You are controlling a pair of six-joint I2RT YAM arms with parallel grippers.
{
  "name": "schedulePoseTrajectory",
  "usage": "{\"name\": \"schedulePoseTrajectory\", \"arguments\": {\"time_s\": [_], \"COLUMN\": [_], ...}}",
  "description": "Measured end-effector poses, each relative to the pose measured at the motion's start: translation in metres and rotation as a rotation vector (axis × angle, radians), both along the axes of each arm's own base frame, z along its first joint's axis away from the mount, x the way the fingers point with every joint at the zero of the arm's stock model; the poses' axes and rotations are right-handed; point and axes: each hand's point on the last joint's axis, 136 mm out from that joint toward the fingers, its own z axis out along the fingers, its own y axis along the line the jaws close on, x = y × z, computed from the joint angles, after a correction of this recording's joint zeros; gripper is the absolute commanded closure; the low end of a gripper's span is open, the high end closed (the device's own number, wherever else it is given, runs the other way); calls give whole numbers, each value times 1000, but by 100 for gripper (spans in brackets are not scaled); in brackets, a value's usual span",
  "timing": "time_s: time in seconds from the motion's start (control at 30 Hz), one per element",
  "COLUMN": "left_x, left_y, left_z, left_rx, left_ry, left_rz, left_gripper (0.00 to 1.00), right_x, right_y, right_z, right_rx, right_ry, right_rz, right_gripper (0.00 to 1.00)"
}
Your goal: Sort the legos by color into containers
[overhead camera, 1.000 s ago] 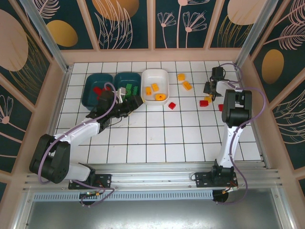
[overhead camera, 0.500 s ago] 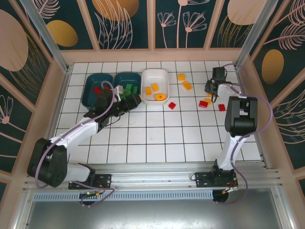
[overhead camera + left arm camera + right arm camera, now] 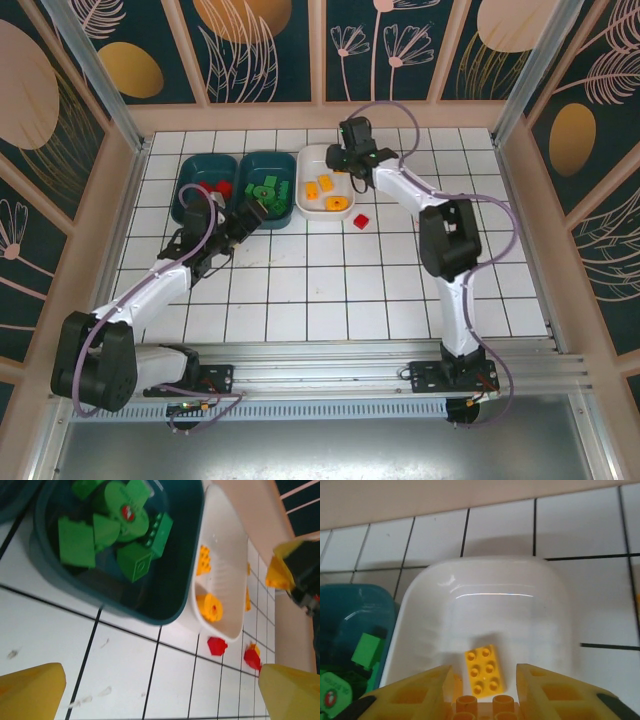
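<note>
Over the white tray, far end: right gripper, fingers narrow, clamped on an orange-yellow brick. A second yellow brick lies flat in the tray beneath. Left gripper sits low over the bench, just beside the middle teal tray holding green bricks; fingers wide. One red brick lies on the tiles near the white tray.

Tiled table with trays, red brick
</note>
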Motion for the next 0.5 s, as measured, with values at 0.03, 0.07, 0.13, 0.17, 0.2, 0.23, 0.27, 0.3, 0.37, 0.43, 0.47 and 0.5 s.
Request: {"name": "schedulePoseTrajectory", "arguments": {"time_s": [0.03, 0.07, 0.13, 0.17, 0.2, 0.23, 0.27, 0.3, 0.37, 0.43, 0.47, 0.5], "left_x": [-2, -3, -4, -4, -5, -5, -6, -6, -6, -6, -7, -8], "left_y": [-1, -2, -3, -4, -5, -6, -8, -10, -15, -23, -29, -36], "left_z": [-2, -2, 1, 2, 5, 7, 8, 10, 14, 19, 21, 21], "left_rx": [-3, -6, -13, -17, -23, -28, -34, -43, -63, -87, -97, -106], "left_ry": [7, 9, 5, 0, -5, -10, -14, -18, -31, -52, -60, -67], "left_rz": [-7, -13, -22, -26, -32, -39, -46, -57, -85, -123, -145, -175], "left_gripper": [2, 1, 2, 2, 1, 1, 1, 1, 2, 2, 1, 1], "right_x": [3, 5, 5, 4, 4, 4, 5, 4, 0, -3, -1, 1], "right_y": [2, 1, -1, -4, -6, -8, -11, -15, -29, -51, -64, -82], "right_z": [-7, -11, -17, -18, -16, -14, -11, -8, -1, 5, 7, 7], "right_rx": [-5, -9, -18, -23, -24, -25, -26, -28, -43, -64, -78, -101], "right_ry": [18, 32, 57, 66, 66, 66, 64, 58, 47, 43, 38, 33], "right_rz": [-1, -2, -1, -4, -6, -11, -16, -24, -41, -64, -74, -91], "right_gripper": [51, 48, 45, 44, 44, 44, 44, 43, 42, 42, 41, 38]}}
